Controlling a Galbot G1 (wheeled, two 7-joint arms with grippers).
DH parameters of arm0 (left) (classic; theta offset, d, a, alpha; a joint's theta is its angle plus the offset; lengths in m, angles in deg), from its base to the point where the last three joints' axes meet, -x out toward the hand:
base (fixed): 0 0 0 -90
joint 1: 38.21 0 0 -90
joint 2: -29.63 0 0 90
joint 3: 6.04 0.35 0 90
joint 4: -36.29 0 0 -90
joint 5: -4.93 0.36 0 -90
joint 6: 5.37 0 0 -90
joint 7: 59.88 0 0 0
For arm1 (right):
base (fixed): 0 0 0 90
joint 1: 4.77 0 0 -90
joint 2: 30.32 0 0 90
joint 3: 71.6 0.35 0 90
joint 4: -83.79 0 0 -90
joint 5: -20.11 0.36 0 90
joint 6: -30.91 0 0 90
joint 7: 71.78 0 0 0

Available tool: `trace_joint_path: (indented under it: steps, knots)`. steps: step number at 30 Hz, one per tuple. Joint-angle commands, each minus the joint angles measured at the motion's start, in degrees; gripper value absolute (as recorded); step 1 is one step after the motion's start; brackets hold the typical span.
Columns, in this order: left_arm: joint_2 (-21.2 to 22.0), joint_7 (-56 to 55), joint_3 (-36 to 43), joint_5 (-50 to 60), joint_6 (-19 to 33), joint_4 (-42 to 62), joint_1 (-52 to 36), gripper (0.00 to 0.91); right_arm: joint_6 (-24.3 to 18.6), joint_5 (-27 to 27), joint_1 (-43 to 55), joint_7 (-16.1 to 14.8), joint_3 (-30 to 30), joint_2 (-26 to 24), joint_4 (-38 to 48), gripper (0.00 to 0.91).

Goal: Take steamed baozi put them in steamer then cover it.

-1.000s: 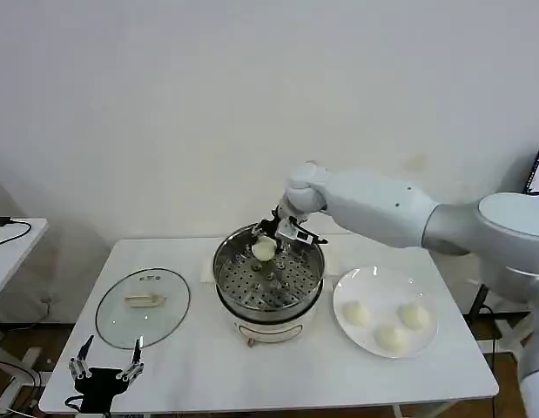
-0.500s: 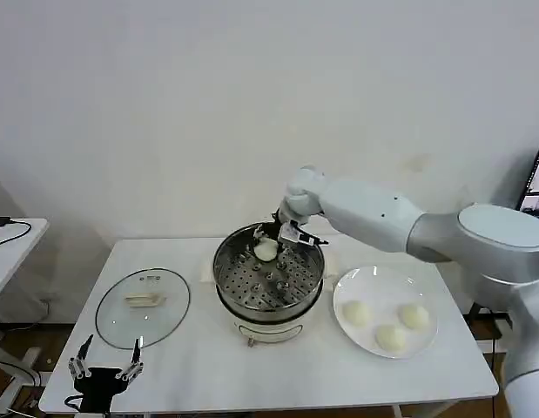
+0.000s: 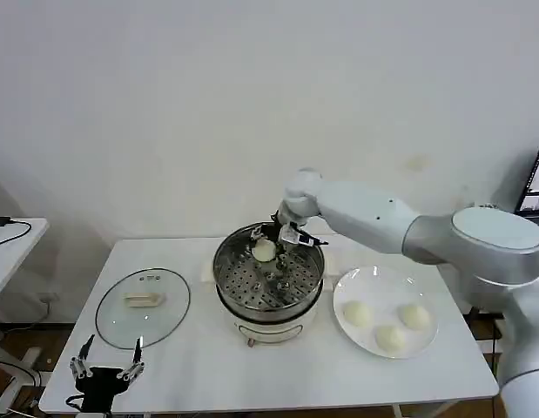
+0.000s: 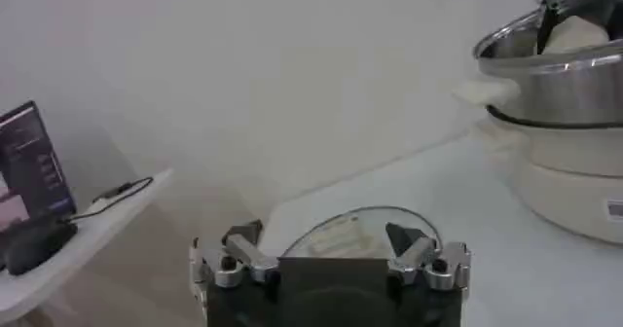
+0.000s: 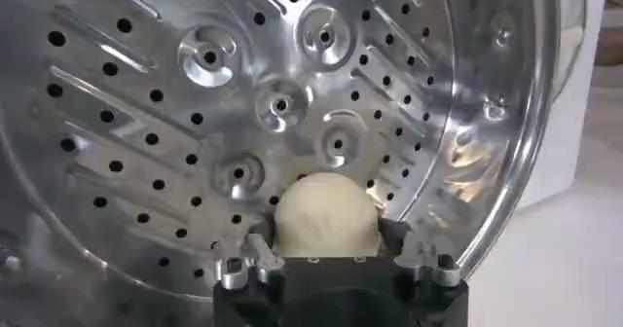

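Head view: the right gripper (image 3: 271,239) reaches over the far side of the steamer (image 3: 269,300), its fingers open around one baozi (image 3: 264,251) that sits low over the perforated tray (image 3: 267,283), near the far rim. Whether the bun touches the tray cannot be told from here. Three more baozi (image 3: 355,313) lie on the white plate (image 3: 346,289) to the right of the steamer, two side by side and one nearer the table edge. The glass lid (image 3: 143,305) lies flat on the white table (image 3: 278,366) to the left of the steamer, well apart from it. The left gripper (image 3: 106,366) hangs idle at the near left corner of the table, fingers spread with nothing between them.

Left wrist view: the left gripper (image 4: 331,261) has both fingers wide apart, the glass lid (image 4: 355,236) just beyond them. Farther off, the steamer's steel wall (image 4: 555,81) stands on its white base (image 4: 569,178), with the bun peeking above the rim.

Right wrist view: the baozi (image 5: 325,217) sits between the right gripper's two open fingers (image 5: 255,253), seen against the holed tray (image 5: 195,86) and close to the steamer's curved wall (image 5: 506,154); the steamer holds no other bun
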Motion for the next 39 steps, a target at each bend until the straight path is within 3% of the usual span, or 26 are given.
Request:
trace_joint_path:
  steps: [1, 6, 13, 23, 30, 39]
  knots:
    - [0.0, 0.0, 0.1, 0.1, 0.0, 0.1, 0.0, 0.907, 9.0, 12.1, 9.1, -2.5, -3.2, -5.2, -11.6, 0.907]
    - [-0.1, 0.3, 0.7, 0.2, -0.2, -0.2, -0.1, 0.907, 18.0, 20.4, 17.3, -4.0, -6.3, -13.3, -21.3, 0.907]
    - [-1.3, 0.8, 1.1, -0.1, -0.4, -1.6, -0.2, 0.907, 27.2, 27.9, 22.9, -5.7, -12.0, -27.2, -30.9, 0.907]
    - [-3.2, 1.7, 1.3, -1.1, -1.4, -2.9, -1.0, 0.907, 33.6, 25.1, 14.0, -6.3, -9.8, -44.2, -31.8, 0.907]
    - [-3.8, 1.7, 1.5, -0.7, -1.1, -2.6, -0.6, 0.907, 39.2, 25.7, 6.2, -6.3, -6.6, -47.7, -34.3, 0.907]
    - [-3.8, 2.0, 1.4, -0.6, -1.3, -2.3, -1.6, 0.907, 43.4, 27.6, -1.4, -6.8, -5.6, -45.1, -33.9, 0.907]
